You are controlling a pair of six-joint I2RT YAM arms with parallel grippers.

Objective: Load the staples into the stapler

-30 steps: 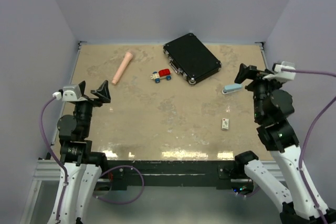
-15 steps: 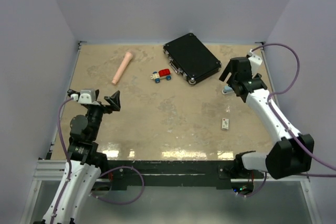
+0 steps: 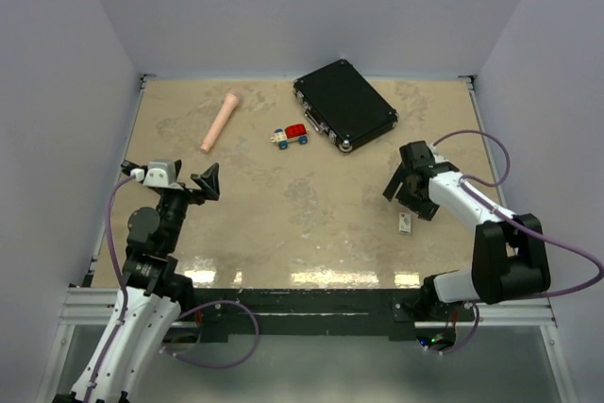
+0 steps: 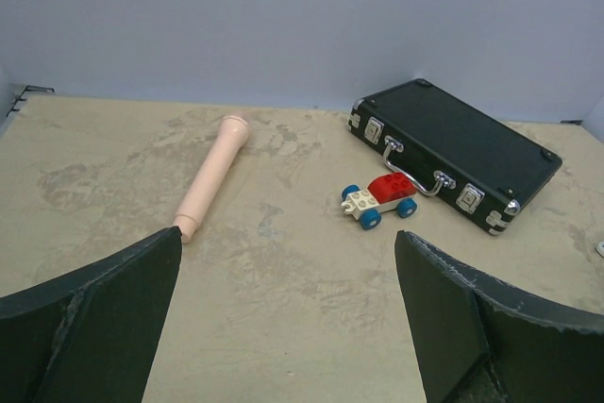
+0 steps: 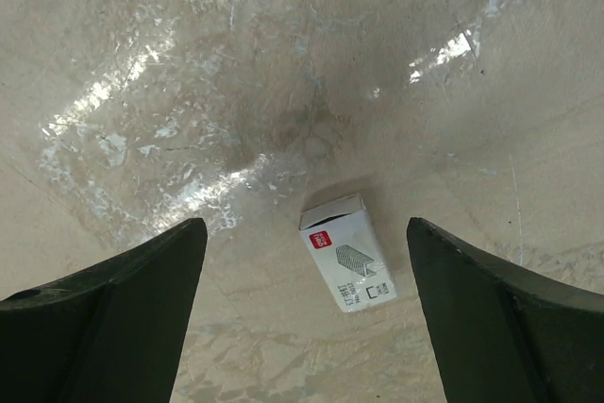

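A tiny white cardboard staple box (image 5: 347,252) lies flat on the table, with a red label and a staple drawing on top. My right gripper (image 5: 307,233) is open and hangs just above it, with the box between and a little ahead of the fingers. In the top view the box (image 3: 405,224) lies just below the right gripper (image 3: 404,197). No loose staple strip shows. The stapler does not show; the right arm covers where it lay. My left gripper (image 4: 288,238) is open and empty over the left of the table (image 3: 193,184).
A black briefcase (image 3: 343,104) lies at the back centre-right. A small red, white and blue toy car (image 3: 291,136) stands left of it. A peach-coloured cylinder (image 3: 219,122) lies at the back left. Walls enclose the table on three sides.
The right arm swung from the back right, forward and down, to hover over the white box, covering the stapler. The left gripper shifted slightly right and down.
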